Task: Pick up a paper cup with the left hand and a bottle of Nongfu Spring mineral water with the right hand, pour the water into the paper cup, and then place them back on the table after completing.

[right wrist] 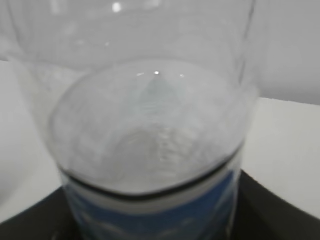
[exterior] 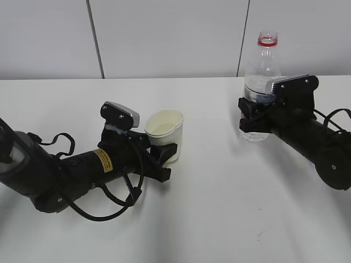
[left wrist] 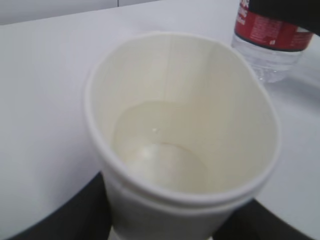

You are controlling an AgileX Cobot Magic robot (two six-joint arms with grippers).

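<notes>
Over the white table (exterior: pixel 219 219) — left gripper (exterior: pixel 162 156) clamped around paper cup (exterior: pixel 164 134), right gripper (exterior: pixel 253 118) around bottle (exterior: pixel 262 60).

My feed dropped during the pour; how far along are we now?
Pouring looks done: the paper cup holds some water, and the capless bottle is upright, partly full. Neither is set down on the table yet; each pincer, left and right, grips its item. Setting down, releasing and withdrawing remain.
</notes>
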